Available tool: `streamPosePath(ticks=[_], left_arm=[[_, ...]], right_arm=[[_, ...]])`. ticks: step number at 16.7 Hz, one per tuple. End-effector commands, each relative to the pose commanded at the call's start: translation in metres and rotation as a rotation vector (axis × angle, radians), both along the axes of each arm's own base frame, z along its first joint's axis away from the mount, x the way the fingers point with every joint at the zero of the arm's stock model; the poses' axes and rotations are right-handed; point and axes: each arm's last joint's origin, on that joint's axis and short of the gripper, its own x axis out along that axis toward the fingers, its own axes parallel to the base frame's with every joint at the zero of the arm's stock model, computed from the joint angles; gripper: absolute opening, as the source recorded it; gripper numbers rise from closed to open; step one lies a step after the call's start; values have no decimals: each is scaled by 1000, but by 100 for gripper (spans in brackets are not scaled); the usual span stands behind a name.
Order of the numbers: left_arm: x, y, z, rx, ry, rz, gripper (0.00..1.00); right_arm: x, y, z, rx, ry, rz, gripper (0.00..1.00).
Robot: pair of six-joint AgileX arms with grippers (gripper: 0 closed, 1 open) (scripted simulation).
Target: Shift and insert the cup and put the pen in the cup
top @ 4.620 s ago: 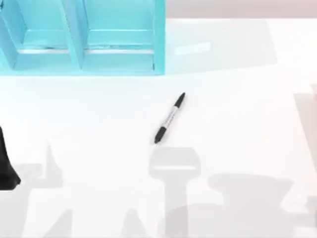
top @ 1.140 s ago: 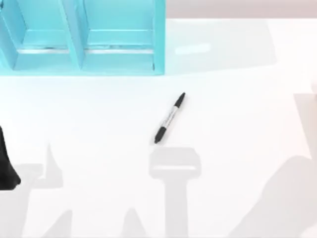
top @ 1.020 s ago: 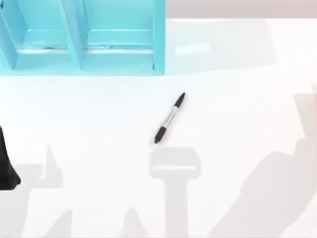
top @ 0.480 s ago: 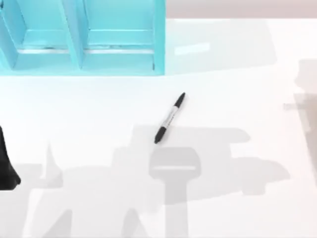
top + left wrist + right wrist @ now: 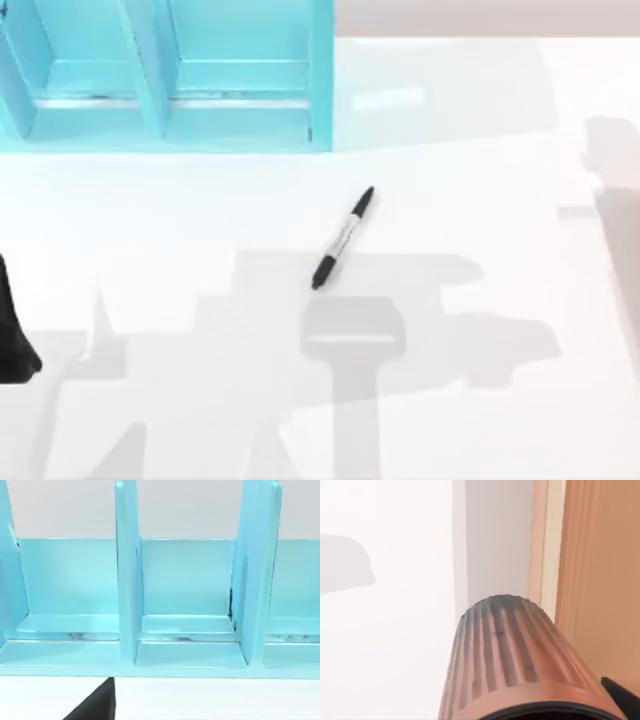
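Observation:
The pen (image 5: 342, 238) lies flat near the middle of the white table, slanted, its black ends toward the far right and the near left. In the right wrist view the ribbed copper cup (image 5: 515, 660) is very close, seen along its side with its dark rim nearest the camera. A dark fingertip (image 5: 621, 696) of my right gripper touches the cup's side, so the gripper is shut on it, above the table. My left arm (image 5: 12, 335) is parked at the table's left edge, and a dark part of it (image 5: 95, 706) shows in the left wrist view.
A teal shelf unit (image 5: 160, 75) with upright dividers stands at the back left, and its compartments (image 5: 187, 595) face the left wrist camera. Broad grey shadows (image 5: 400, 310) lie across the table's middle and front. A tan wooden surface (image 5: 600, 580) runs beside the cup.
The arm's shadow has swept from the table's right front corner to the middle, reaching the pen. The pen and the left arm have stayed put.

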Motion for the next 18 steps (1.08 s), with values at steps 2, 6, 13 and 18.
streamPosePath(ticks=[2, 6, 13, 18], left_arm=[[0, 0, 0, 0, 0, 0, 100], [0, 0, 0, 0, 0, 0, 100], [0, 0, 0, 0, 0, 0, 100], [0, 0, 0, 0, 0, 0, 100]], right_arm=[[12, 22, -11, -9, 1, -2, 0], [33, 90, -43, -31, -7, 2, 0], [34, 174, -80, -47, -42, 7, 0], [34, 174, -86, -47, -36, 3, 0]])
